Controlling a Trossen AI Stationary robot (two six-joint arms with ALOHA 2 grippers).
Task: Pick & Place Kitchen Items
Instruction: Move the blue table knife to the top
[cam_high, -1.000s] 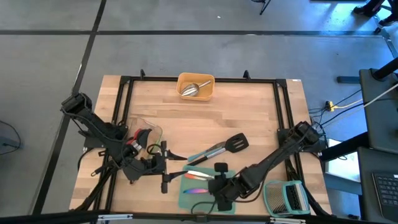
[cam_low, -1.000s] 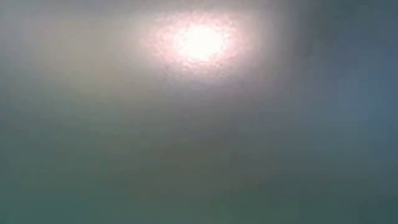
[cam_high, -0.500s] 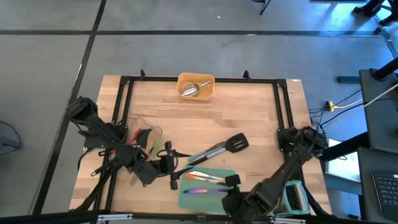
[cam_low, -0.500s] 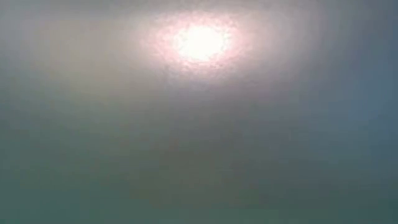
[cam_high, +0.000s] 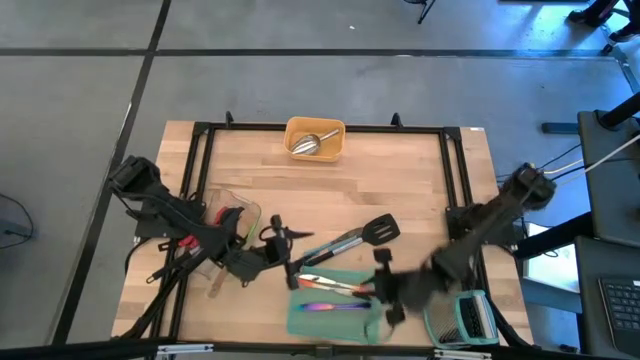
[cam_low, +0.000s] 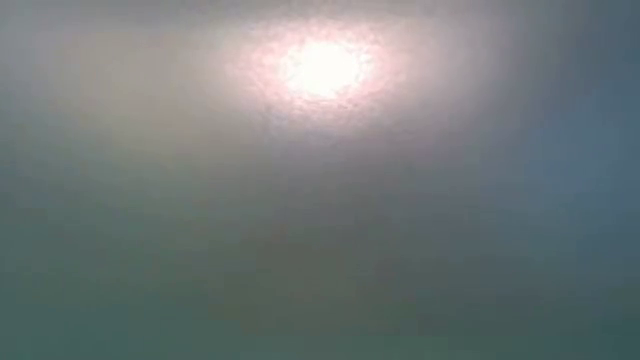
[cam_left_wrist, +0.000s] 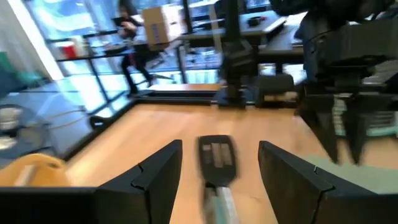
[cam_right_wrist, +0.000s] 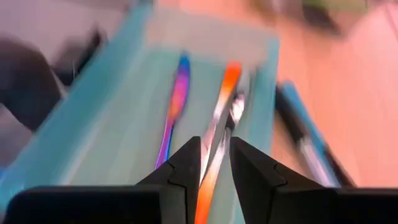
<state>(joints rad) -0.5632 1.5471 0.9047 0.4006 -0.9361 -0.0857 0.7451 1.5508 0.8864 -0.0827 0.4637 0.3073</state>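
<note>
**Both arms over the near half of the table**

From above, I see my left gripper (cam_high: 281, 245) spread open beside the handle of the black slotted turner (cam_high: 380, 231), which lies mid-table. The right gripper (cam_high: 385, 285) hangs over the teal tray (cam_high: 310, 322) holding iridescent cutlery (cam_high: 325, 307).

The low view shows me only glare.

My left wrist shows the turner between open fingers (cam_left_wrist: 146, 180), ungrasped.

My right wrist shows narrow-set fingers (cam_right_wrist: 180, 171) above an orange-handled piece (cam_right_wrist: 225, 93); I cannot tell if they grip.

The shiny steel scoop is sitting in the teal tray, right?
Not quite. The high view shows the steel scoop lying in the yellow tray at the table's far edge. The teal tray near the front holds iridescent cutlery instead.
</note>
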